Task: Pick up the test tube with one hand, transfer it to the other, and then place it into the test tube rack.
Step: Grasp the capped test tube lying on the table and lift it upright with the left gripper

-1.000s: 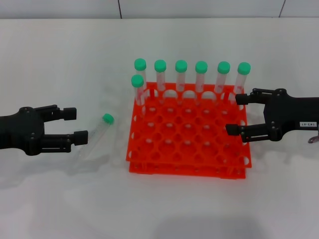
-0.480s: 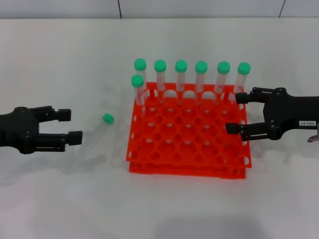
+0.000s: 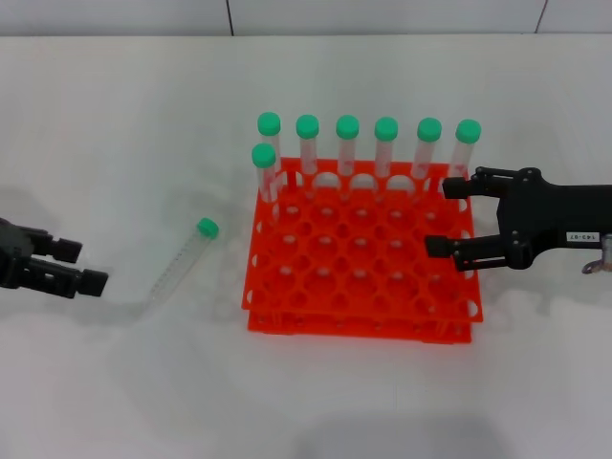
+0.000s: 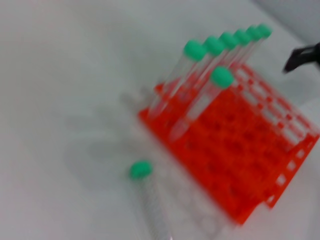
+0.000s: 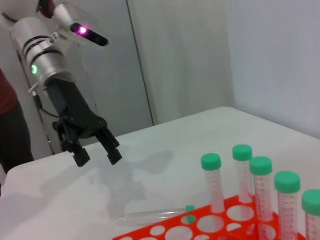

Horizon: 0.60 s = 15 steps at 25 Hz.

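The left gripper (image 3: 88, 266), open and empty, has withdrawn toward the table (image 3: 115, 115) edge, leaving bare surface between it and the test tube (image 3: 179, 267) lying beside the test tube rack (image 3: 360, 263). The right gripper (image 3: 439, 216), open and empty, hovers over the rack's right side, slightly further in than before.

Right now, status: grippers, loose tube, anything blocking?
Left gripper open, beside the loose tube, not touching. Right gripper open, over the rack. Tube flat on the table, left of the rack. Nothing between gripper and tube.
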### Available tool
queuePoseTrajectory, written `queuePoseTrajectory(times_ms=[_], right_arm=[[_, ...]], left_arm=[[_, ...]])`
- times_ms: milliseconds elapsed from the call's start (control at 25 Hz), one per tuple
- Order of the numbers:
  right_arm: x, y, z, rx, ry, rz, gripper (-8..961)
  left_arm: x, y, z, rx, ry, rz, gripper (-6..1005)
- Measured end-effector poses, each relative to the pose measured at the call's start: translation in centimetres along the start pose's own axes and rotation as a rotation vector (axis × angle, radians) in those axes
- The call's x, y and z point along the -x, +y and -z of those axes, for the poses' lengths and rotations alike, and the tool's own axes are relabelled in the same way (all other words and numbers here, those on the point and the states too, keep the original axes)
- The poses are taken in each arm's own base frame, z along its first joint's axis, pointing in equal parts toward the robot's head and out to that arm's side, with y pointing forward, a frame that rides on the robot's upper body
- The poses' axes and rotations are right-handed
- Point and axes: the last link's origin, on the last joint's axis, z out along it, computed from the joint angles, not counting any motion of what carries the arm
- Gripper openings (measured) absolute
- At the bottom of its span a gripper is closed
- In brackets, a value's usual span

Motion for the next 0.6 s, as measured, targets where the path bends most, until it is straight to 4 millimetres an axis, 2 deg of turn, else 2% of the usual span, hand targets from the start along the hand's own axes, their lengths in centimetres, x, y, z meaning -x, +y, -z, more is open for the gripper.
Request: queuePoseTrajectory(times_ms=[280,600], right_arm=[[0.4,-0.1,-0.3,0.005,-0.003,0.006,874],[1.0,0.0,-1.0,0.03,-0.014,0.017,874]], left_arm=[[-1.3,-0.7,-0.7,-0.064,-0.107,0.047,888],[-1.2,-1.5,-1.9,-0.134,-0.143,0.139,864]])
